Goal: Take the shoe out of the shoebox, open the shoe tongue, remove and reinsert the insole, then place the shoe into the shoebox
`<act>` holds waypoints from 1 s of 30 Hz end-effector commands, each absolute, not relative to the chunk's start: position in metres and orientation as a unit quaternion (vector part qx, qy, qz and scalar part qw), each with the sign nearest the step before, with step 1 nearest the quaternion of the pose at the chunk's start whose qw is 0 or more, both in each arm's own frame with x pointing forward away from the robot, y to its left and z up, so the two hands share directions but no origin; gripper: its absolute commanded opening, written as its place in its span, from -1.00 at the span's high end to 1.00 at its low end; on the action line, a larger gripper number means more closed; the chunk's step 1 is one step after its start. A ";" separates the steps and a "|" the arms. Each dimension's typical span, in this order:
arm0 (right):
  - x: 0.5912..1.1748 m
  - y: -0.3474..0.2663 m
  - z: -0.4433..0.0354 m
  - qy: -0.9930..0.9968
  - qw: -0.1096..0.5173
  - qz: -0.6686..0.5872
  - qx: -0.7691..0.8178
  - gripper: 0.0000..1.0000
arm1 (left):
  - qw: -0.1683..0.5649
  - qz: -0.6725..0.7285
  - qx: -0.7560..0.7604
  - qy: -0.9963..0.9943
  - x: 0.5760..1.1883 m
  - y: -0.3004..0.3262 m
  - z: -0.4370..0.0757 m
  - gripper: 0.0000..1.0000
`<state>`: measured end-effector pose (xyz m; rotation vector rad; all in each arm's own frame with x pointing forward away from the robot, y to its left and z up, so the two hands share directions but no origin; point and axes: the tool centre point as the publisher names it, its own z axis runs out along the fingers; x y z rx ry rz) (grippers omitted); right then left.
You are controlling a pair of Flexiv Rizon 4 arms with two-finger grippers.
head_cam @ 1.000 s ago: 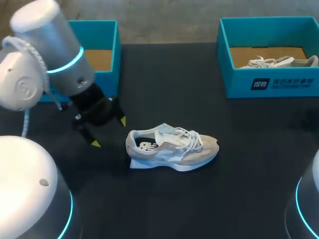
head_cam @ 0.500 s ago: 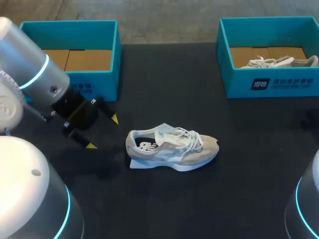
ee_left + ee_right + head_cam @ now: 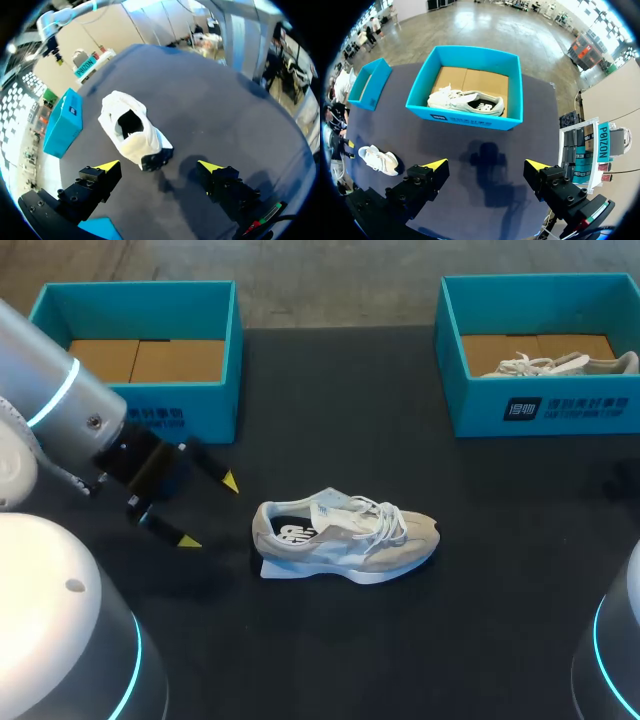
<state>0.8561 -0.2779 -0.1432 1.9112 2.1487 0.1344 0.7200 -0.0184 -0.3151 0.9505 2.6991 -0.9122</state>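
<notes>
Head view: the shoe [image 3: 345, 536] is found on the desk [image 3: 330, 660], on its sole, out of the empty box [image 3: 200, 400], heel toward the left fingers [image 3: 230, 482].
Left fingers: spread wide, nothing held, near the heel.
Right fingers [image 3: 434, 166]: spread, empty, above the desk near the other box [image 3: 465, 120], which holds a second shoe [image 3: 465, 102].
Handling: judged light, soft upper, stiffer sole; best gripped at the heel collar.

The word POIZON can be read on a sign. Dark print marks the front wall of the right-hand teal cardboard shoebox [image 3: 565, 408] and of the left-hand teal cardboard shoebox [image 3: 160, 416]. White print marks the beige sneaker's insole [image 3: 290, 532].
</notes>
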 end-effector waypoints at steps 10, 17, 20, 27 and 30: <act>0.856 -0.278 -0.143 0.740 0.131 0.046 0.658 -1.00 | 0.009 -0.392 0.215 0.894 0.736 -0.007 -0.344 -1.00; 0.856 -0.278 -0.143 0.740 0.131 0.046 0.658 -1.00 | 0.015 -0.423 0.154 0.893 0.735 -0.001 -0.354 -1.00; 0.856 -0.278 -0.143 0.740 0.131 0.046 0.658 -1.00 | -0.001 -0.439 0.124 0.890 0.734 0.001 -0.361 -1.00; 0.856 -0.278 -0.143 0.740 0.131 0.046 0.658 -1.00 | -0.001 -0.459 0.076 0.885 0.734 0.009 -0.372 -1.00; 0.856 -0.278 -0.143 0.740 0.131 0.046 0.658 -1.00 | -0.007 -0.468 0.063 0.881 0.733 0.013 -0.379 -1.00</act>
